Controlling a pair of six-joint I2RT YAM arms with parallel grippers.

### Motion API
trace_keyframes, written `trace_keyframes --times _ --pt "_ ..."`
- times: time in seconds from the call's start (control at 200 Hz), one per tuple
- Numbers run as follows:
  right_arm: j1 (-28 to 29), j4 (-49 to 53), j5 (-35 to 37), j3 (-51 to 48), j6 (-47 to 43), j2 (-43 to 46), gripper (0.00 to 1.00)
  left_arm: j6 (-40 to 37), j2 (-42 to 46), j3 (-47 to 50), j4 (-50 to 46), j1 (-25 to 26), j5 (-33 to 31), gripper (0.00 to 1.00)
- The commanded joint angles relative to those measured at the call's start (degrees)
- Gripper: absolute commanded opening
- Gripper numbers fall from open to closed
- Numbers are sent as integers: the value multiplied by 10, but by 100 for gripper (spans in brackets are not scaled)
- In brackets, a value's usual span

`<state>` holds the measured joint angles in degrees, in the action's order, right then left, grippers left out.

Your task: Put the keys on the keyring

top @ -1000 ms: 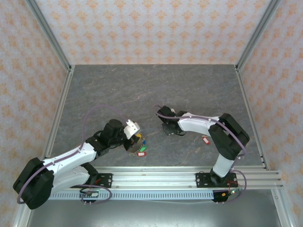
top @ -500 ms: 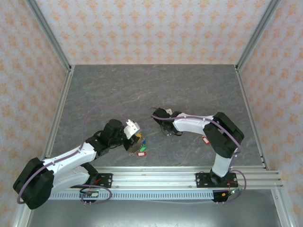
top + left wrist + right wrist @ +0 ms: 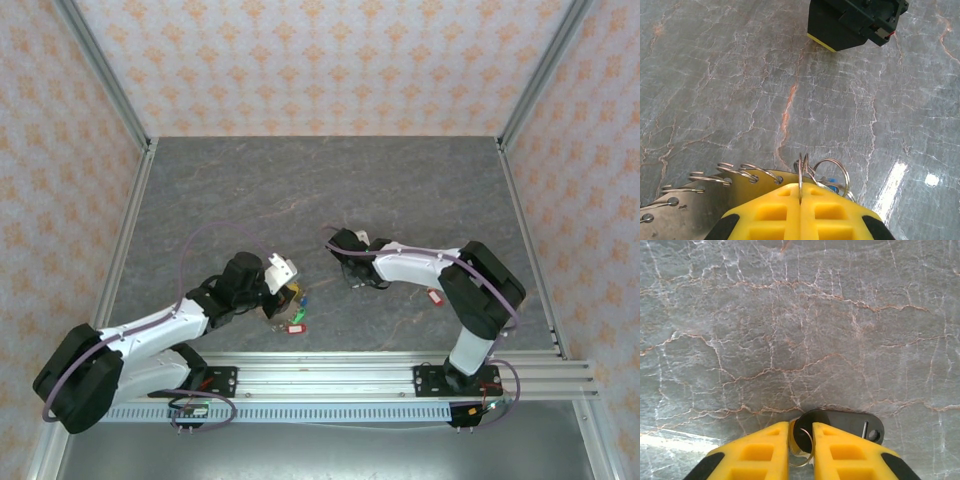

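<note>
Two grips are in play. The keyring [image 3: 800, 171], thin grey wire seen edge-on, is clamped in the left gripper [image 3: 801, 189] near the table's front edge, with coloured keys [image 3: 298, 312] hung on it. The right gripper [image 3: 801, 434] is narrowed around the black piece's [image 3: 850, 424] small loop on the table; an actual pinch cannot be confirmed. Step judged: pickup of the next key. Needed next: firm pinch, lift, loop carried to the ring.
</note>
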<state>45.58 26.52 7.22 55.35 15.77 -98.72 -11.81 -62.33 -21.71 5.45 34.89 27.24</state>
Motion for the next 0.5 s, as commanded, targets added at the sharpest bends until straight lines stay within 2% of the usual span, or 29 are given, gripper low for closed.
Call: trace_keyframes --times 0.0,0.495 --pt "-3 8 -45 -18 11 -1 15 10 -9 -12 17 3 -14 0" --pt "-14 9 -62 -6 15 -1 13 7 -19 -17 18 3 -14 0"
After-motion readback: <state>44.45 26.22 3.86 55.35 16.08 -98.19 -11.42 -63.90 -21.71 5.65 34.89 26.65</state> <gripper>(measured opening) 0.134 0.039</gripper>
